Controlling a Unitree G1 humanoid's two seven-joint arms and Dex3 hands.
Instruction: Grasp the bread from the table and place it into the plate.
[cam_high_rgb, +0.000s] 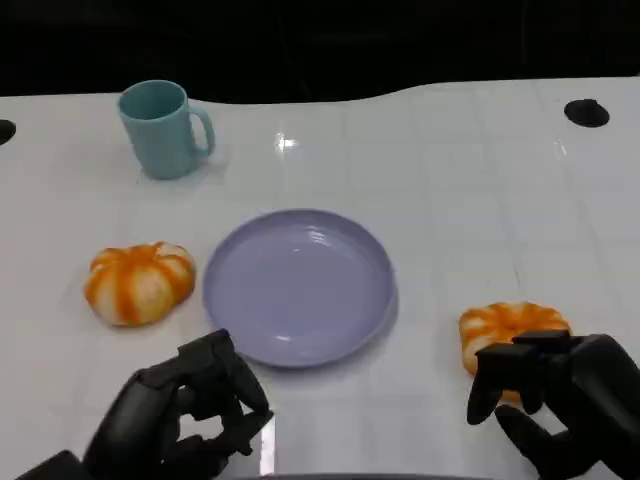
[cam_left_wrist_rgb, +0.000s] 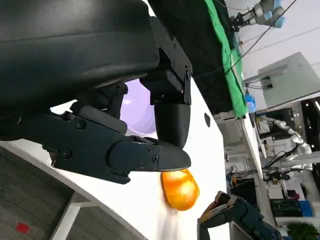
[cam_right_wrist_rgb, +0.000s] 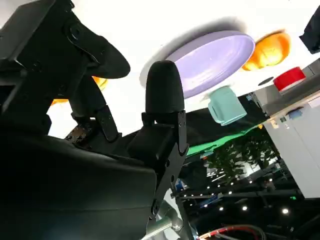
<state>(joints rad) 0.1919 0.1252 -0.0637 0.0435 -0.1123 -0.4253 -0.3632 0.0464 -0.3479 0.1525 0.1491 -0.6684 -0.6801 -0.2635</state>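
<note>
While the right robot hand (cam_high_rgb: 545, 395) sits at the near right of the white bench (cam_high_rgb: 470, 200), its black fingers (cam_high_rgb: 495, 375) curve over the near side of an orange-and-white bread (cam_high_rgb: 505, 325); whether they actually grip the bread or only rest against it cannot be told from these views. In the right wrist view the same bread (cam_right_wrist_rgb: 97, 82) peeks out as an orange patch between the dark fingers (cam_right_wrist_rgb: 162, 92), just beyond them.

The left robot hand (cam_high_rgb: 185, 410) is at the near left, fingers curled and nearly shut, holding nothing. It lies just in front of the near rim of the lilac plate (cam_high_rgb: 300, 285) without touching it. A second orange-and-white bread (cam_high_rgb: 140, 282) lies on the bench just left of the plate and a little beyond the left robot hand, untouched.

The plate sits in the middle of the bench, between the two breads, with nothing in it. A teal mug (cam_high_rgb: 165, 128) stands upright at the far left, well apart from both hands, its handle turned to the right.
</note>
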